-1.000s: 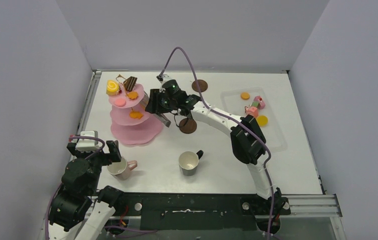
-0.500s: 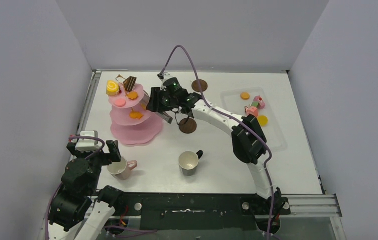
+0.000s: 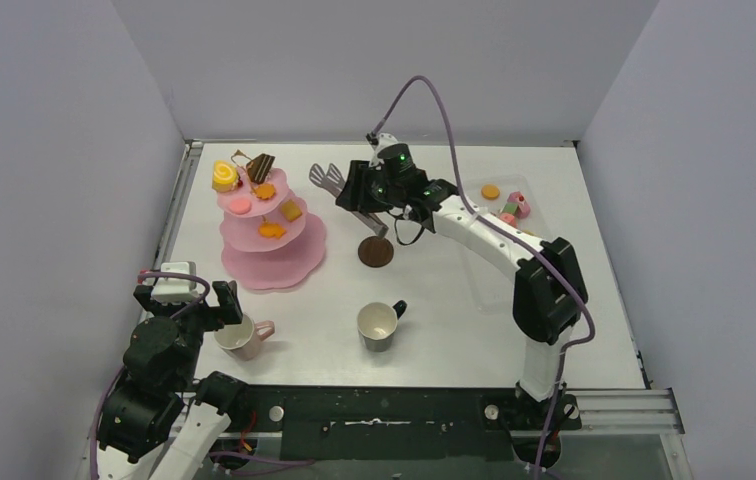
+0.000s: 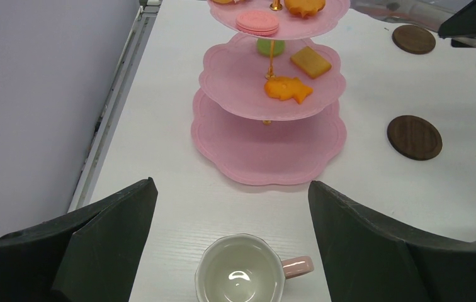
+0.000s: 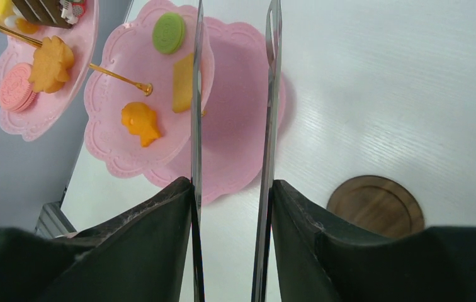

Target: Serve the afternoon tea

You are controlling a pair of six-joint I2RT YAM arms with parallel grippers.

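Note:
The pink three-tier stand stands at the left with toy pastries on its upper tiers. A yellow square pastry lies on the middle tier, beside an orange fish pastry. My right gripper is to the right of the stand and shut on the metal tongs, whose blades stand apart and empty. My left gripper is open above the pink mug. The black mug stands at front centre. One brown coaster lies by the stand, and another lies farther back.
A clear plastic tray at the right holds several more toy pastries. Grey walls enclose the table on three sides. The right arm's purple cable loops above the back of the table.
My right gripper has pulled back to the right, away from the stand, with the tongs. The yellow square pastry now shows on the middle tier. The left arm has not moved.

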